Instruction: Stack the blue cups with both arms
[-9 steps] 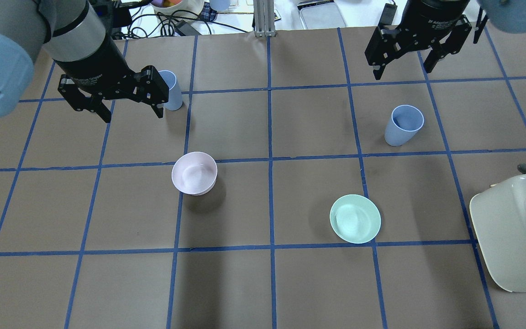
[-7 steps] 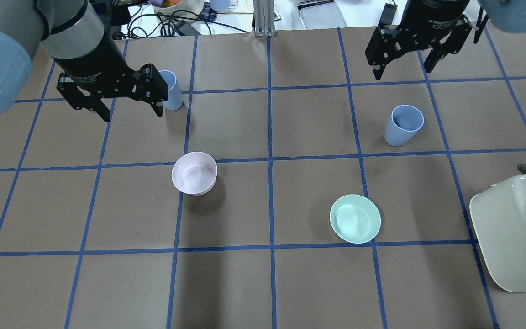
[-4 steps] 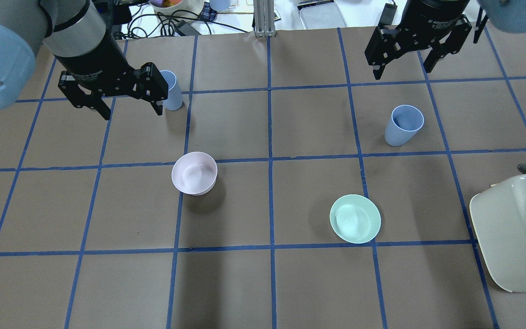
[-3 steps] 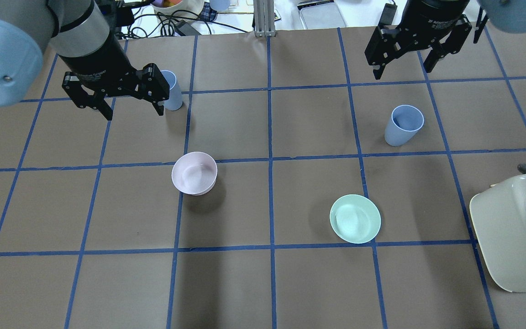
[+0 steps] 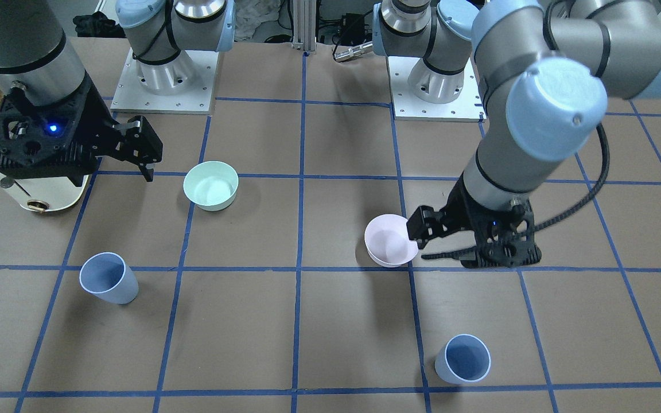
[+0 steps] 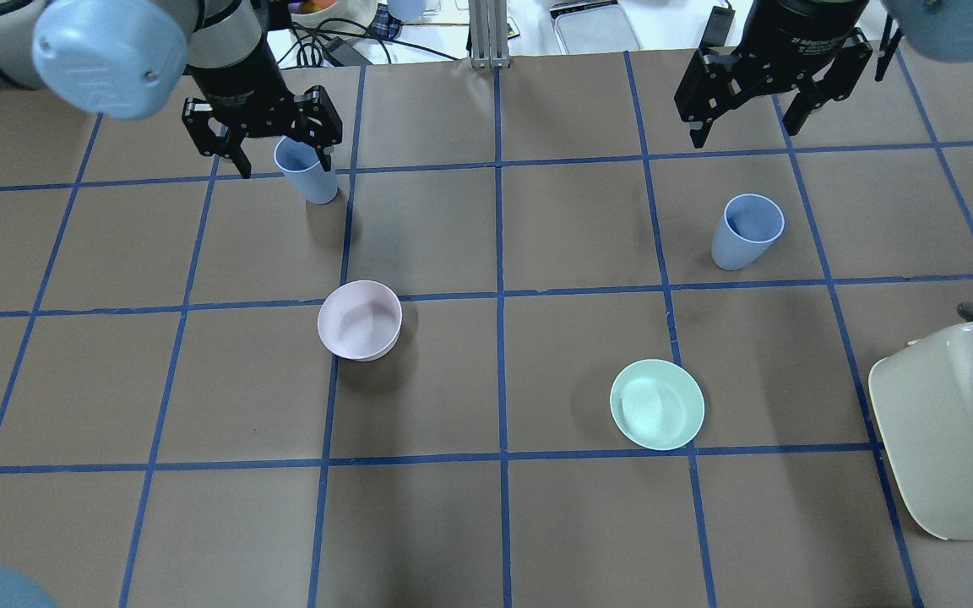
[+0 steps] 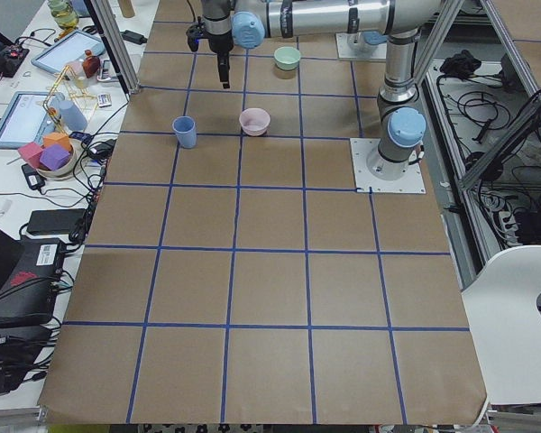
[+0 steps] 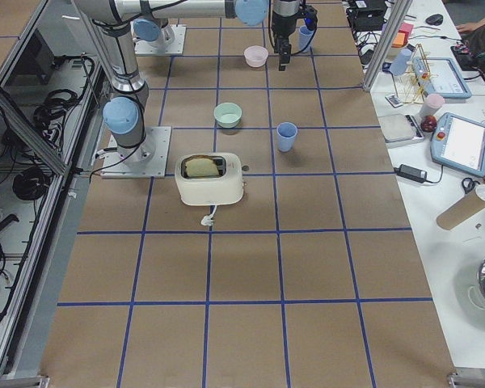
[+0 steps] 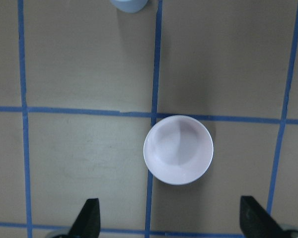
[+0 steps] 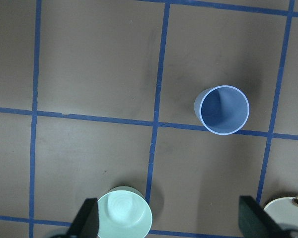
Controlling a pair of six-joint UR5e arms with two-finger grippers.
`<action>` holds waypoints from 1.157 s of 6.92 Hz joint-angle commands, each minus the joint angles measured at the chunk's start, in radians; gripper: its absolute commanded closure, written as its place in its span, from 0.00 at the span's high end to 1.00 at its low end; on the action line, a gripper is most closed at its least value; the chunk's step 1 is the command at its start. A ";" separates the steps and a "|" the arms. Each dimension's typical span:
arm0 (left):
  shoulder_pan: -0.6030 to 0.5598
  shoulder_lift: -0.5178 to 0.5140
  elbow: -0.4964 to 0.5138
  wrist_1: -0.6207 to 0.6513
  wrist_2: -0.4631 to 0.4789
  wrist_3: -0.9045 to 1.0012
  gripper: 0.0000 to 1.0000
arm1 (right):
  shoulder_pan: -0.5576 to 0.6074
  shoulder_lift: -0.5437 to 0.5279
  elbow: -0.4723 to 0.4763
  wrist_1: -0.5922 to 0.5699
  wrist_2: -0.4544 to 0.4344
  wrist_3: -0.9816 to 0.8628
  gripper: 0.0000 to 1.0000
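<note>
**Location of parts.** Both blue cups stood upright, mouth up, on the bench (image 6: 453, 523), well apart. The first cup (image 6: 311, 181) was at the upper left of the overhead view, and the second cup (image 6: 747, 230) at the upper right. Neither was held and nothing was nested.

**Jaw state.** The left jaws were spread wide and empty. In the overhead view they overlapped the first cup's rim. The front view, however, placed them high above the bench beside the pink bowl (image 6: 360, 320). The left wrist view showed that bowl at mid-frame and the cup only at the top edge. The left jaws were therefore judged to be raised and short of the cup, not around it. The right jaws, also wide and empty, hung at the top right of the overhead view, above the second cup in the frame.

**Handling (judged).** The cups appeared light, thin-walled and smooth.
- A nudge could tip or slide one.
- The wall tapered downward, so a low grip might slip.
- A hard squeeze might flex the wall.

Recommended hold: across the upper wall just under the rim, or one finger inside and one outside the rim, with moderate force. The receiving cup would need steadying during nesting.
</note>
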 commanded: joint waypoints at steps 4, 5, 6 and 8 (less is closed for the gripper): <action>-0.001 -0.387 0.278 0.186 0.063 0.023 0.96 | 0.000 0.000 0.000 0.000 0.000 0.000 1.00; -0.001 -0.393 0.275 0.175 0.062 0.025 0.74 | 0.000 0.000 0.002 0.000 0.000 0.000 1.00; 0.000 -0.395 0.272 0.164 0.057 0.014 0.51 | 0.000 0.000 0.002 0.000 0.000 0.000 1.00; 0.003 -0.396 0.272 0.135 0.057 0.013 0.51 | 0.000 0.000 0.002 0.000 0.000 0.000 1.00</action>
